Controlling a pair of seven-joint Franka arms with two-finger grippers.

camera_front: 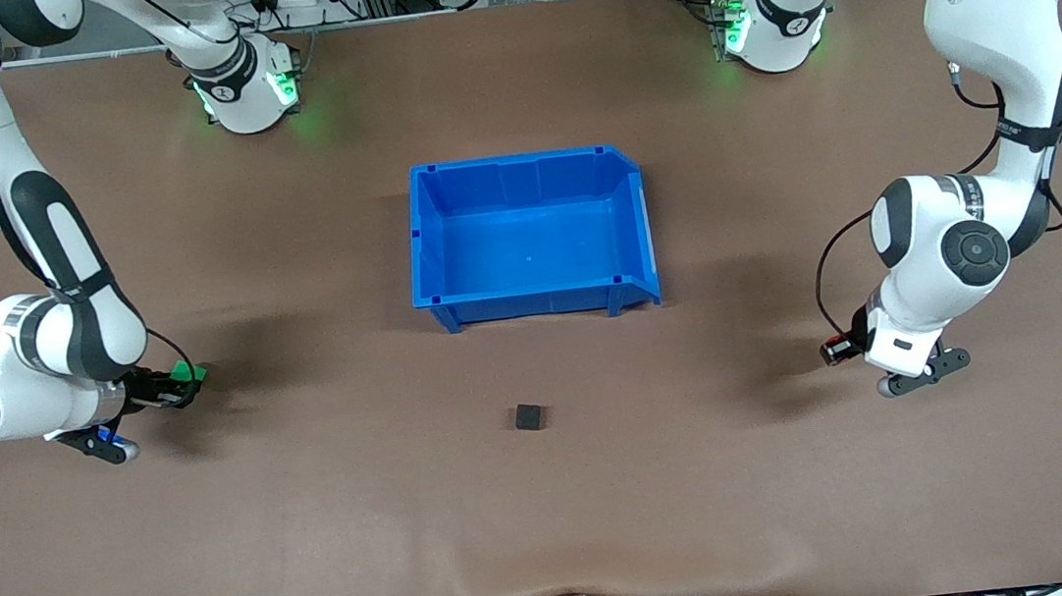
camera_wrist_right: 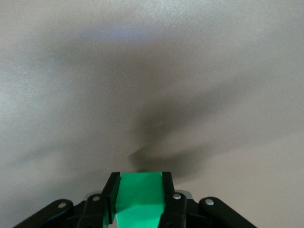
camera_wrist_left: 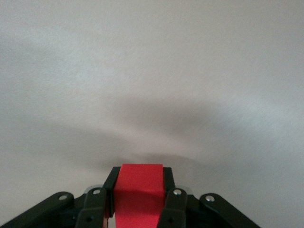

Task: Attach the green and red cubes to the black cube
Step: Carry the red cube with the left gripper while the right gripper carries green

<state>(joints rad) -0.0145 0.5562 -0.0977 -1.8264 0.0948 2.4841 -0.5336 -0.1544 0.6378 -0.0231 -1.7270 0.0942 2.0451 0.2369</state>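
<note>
The black cube sits alone on the brown table, nearer to the front camera than the blue bin. My right gripper is shut on the green cube over the table at the right arm's end; in the right wrist view the green cube sits between the fingers. My left gripper is shut on the red cube over the table at the left arm's end; in the left wrist view the red cube fills the gap between the fingers.
An empty blue bin stands at the middle of the table, farther from the front camera than the black cube. Both wrist views show only bare table under the grippers.
</note>
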